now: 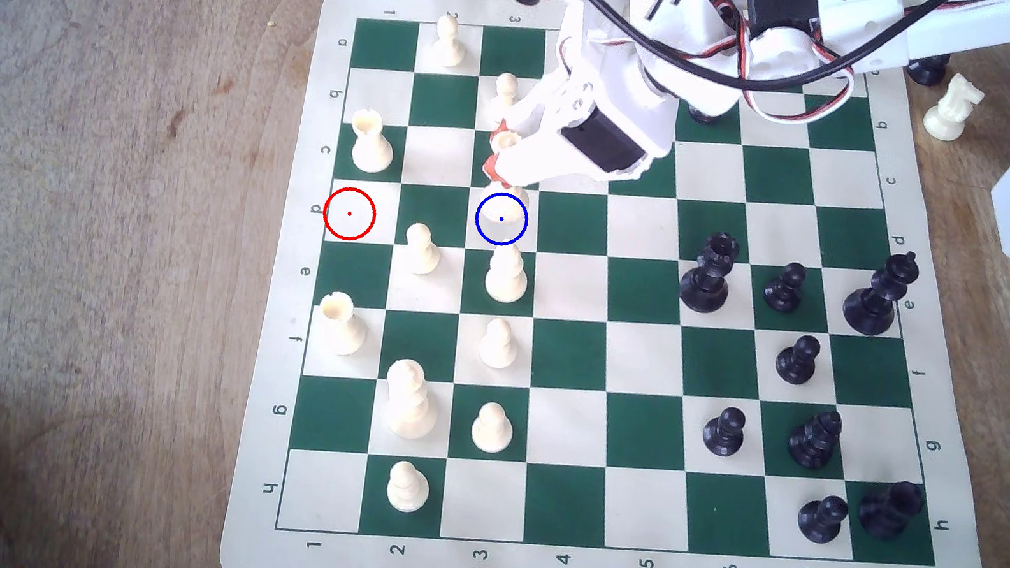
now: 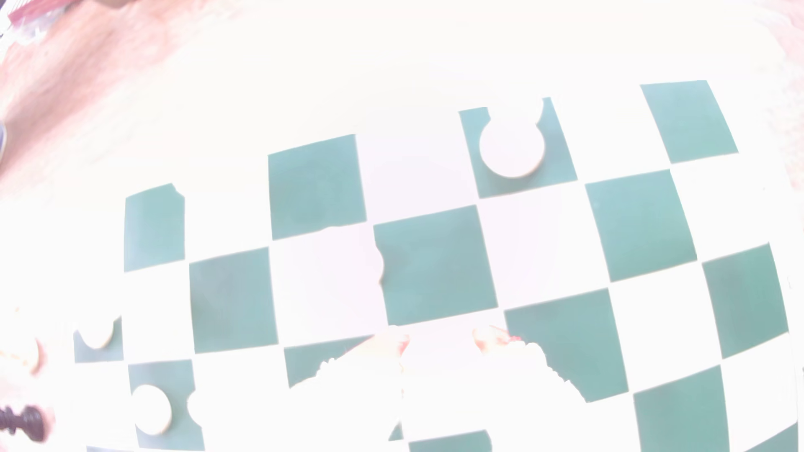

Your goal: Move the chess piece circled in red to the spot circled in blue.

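In the exterior view my gripper (image 1: 498,150) reaches down over the board (image 1: 566,358). Its orange-tipped fingers (image 1: 492,168) are shut on the crown of the tall cream chess piece (image 1: 506,140). The piece's base (image 1: 503,193) shows just above the blue ring's upper edge, at the spot circled in blue (image 1: 501,219); I cannot tell whether it touches the board. The red ring (image 1: 349,213) encloses a bare cream square. The wrist view is badly overexposed: the two fingertips (image 2: 490,337) show faintly, and the piece between them is washed out.
A cream pawn (image 1: 506,276) stands one square nearer than the blue ring, and another (image 1: 506,87) sits just behind the gripper. Cup-topped cream pieces (image 1: 371,144) (image 1: 340,324) line the exterior view's left. Black pieces (image 1: 709,276) crowd its right. A cream knight (image 1: 951,109) stands off the board.
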